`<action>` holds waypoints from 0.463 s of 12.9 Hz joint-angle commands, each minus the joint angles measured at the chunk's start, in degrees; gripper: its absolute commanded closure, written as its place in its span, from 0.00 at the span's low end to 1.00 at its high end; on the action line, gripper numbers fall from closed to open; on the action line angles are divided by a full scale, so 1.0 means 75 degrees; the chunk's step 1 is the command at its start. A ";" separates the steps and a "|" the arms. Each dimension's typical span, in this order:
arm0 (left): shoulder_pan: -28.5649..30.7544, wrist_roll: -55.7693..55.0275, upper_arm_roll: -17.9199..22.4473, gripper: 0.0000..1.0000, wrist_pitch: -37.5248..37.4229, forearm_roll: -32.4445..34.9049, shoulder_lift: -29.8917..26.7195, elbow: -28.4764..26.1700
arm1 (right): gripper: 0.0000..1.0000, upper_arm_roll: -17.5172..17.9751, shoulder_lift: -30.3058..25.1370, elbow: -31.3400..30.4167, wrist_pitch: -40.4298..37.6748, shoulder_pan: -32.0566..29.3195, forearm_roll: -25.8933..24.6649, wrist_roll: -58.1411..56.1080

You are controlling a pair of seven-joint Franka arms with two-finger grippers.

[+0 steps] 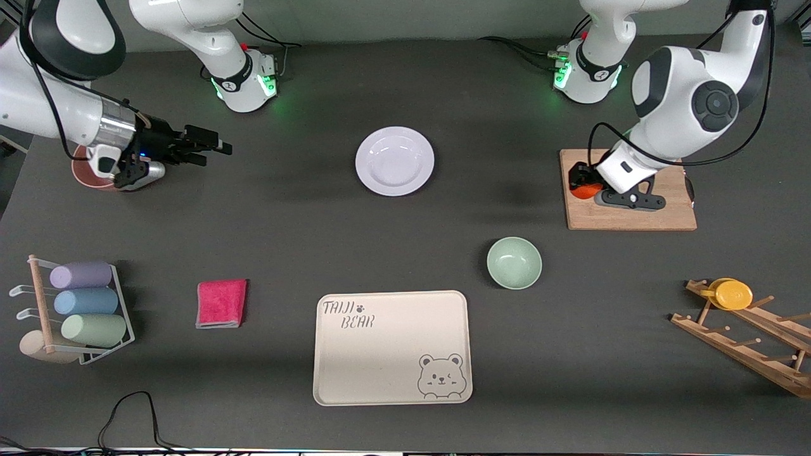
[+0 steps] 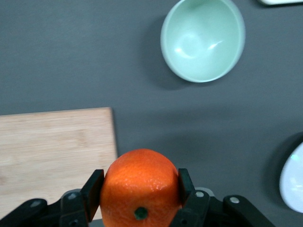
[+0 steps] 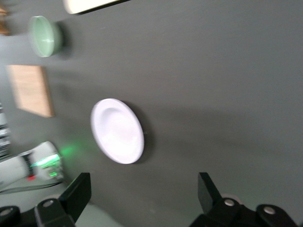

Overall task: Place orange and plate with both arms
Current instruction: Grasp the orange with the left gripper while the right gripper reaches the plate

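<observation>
The orange (image 1: 585,189) (image 2: 139,187) sits between the black fingers of my left gripper (image 1: 580,182) (image 2: 139,189), which is shut on it. It is at the corner of the wooden board (image 1: 633,215) (image 2: 52,146) toward the plate. It is lifted off the board. The pale lavender-white plate (image 1: 395,161) (image 3: 117,131) lies flat on the table between the two arm bases, with nothing on it. My right gripper (image 1: 212,152) (image 3: 144,189) hovers open and holds nothing, over the table at the right arm's end, its fingers pointing toward the plate.
A mint-green bowl (image 1: 514,263) (image 2: 203,40) and a beige bear-print tray (image 1: 393,373) lie nearer the front camera than the plate. A pink cloth (image 1: 221,303) and a cup rack (image 1: 82,304) are at the right arm's end. A wooden rack with a yellow mug (image 1: 735,294) is at the left arm's end.
</observation>
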 commanded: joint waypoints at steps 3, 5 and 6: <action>-0.2017 -0.3279 0.0085 1.00 -0.0365 -0.0102 0.0465 0.1386 | 0.00 -0.0481 0.0382 -0.1511 0.0468 -0.0035 0.2133 -0.2680; -0.2780 -0.4593 0.0085 1.00 -0.0294 -0.0055 0.0979 0.2064 | 0.00 -0.0562 0.0814 -0.1828 0.0468 -0.0035 0.2906 -0.3885; -0.3143 -0.5156 0.0085 1.00 -0.0259 0.0015 0.1249 0.2312 | 0.00 -0.0563 0.1118 -0.2015 0.0456 -0.0035 0.3409 -0.4681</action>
